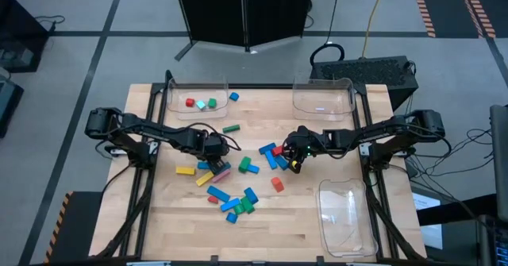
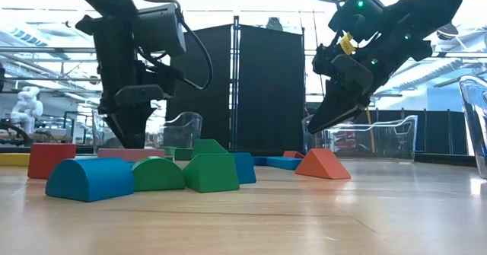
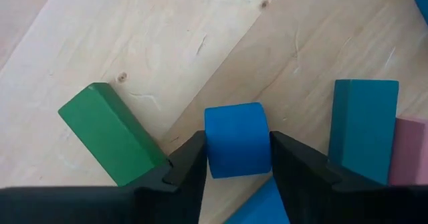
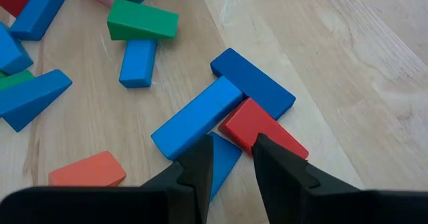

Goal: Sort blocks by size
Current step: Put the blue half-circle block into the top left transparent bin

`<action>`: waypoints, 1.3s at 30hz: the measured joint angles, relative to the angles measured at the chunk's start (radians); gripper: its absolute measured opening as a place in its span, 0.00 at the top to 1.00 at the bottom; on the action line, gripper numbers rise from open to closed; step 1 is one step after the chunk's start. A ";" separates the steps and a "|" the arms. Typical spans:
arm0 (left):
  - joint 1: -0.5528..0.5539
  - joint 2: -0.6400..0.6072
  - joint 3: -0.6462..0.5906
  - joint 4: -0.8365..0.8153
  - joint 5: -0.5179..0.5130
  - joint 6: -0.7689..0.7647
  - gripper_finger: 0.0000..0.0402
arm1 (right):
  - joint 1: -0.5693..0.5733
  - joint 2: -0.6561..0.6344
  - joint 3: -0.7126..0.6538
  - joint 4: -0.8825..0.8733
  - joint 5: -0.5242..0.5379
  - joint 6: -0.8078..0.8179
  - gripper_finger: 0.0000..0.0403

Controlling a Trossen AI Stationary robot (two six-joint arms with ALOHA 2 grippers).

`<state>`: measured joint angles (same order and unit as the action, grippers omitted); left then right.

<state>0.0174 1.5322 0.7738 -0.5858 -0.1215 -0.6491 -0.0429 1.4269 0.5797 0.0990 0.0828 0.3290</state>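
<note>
Setting: wooden desk (image 1: 159, 218), seen from above, low & both wrists.
Blocks: scattered mid-desk, approx. two loose clusters; several more in a tray.
Left gripper (image 3: 237, 177): low over left cluster, centre-left of desk; jaws either side of a blue block (image 3: 237, 138), closing on it, not yet gripping it. Block's square face shows in wrist view.
Beside that block: green bar (image 3: 110, 132) on one side, tilted, apart from it; teal block (image 3: 363, 127) on other side w/ pink block (image 3: 409, 150) touching it.
Right gripper (image 4: 231, 164): centre-right of desk, raised off surface & tilted in low view; jaws a little apart, nothing between them.
Below right jaws: red block (image 4: 262, 127) touching a dark blue bar (image 4: 257, 83) & a lighter blue bar (image 4: 197, 120); the two bars lie at an angle, touching.
Further off, right wrist view: short blue block (image 4: 137, 62) just under a green block (image 4: 142, 20); orange-red block (image 4: 87, 169) apart from rest.
Front cluster, low view: blue half-round (image 2: 90, 179), green half-round (image 2: 157, 173), green wedge (image 2: 211, 171), in a row, touching; orange wedge (image 2: 323, 164) apart.
Yellow bar (image 1: 185, 171): alone, near left cluster.
Trays: clear tray (image 1: 176, 99) at back left holds red, teal & green small blocks; blue cube (image 1: 233, 96) just outside it. Second clear tray (image 1: 305, 98) back right; third (image 1: 329, 226) front right.
</note>
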 joint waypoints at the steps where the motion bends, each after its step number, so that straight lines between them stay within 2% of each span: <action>1: 0.000 0.000 0.000 0.000 0.000 0.000 0.63 | 0.000 0.000 0.000 0.000 0.000 0.000 0.75; 7: 0.002 -0.004 0.005 -0.007 0.000 0.001 0.69 | 0.000 0.000 0.000 0.000 0.000 0.000 0.75; 20: 0.045 -0.004 0.162 -0.225 -0.022 0.098 0.71 | 0.000 0.000 0.000 0.002 0.000 0.000 0.75; 27: 0.119 -0.011 0.257 -0.238 -0.022 0.188 0.71 | 0.000 0.000 0.000 0.000 0.000 -0.003 0.75; 39: 0.310 -0.111 0.395 -0.300 -0.044 0.316 0.71 | 0.000 0.000 -0.022 0.004 0.001 -0.003 0.75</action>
<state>0.3276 1.4216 1.1689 -0.8858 -0.1658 -0.3332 -0.0431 1.4273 0.5576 0.1028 0.0839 0.3258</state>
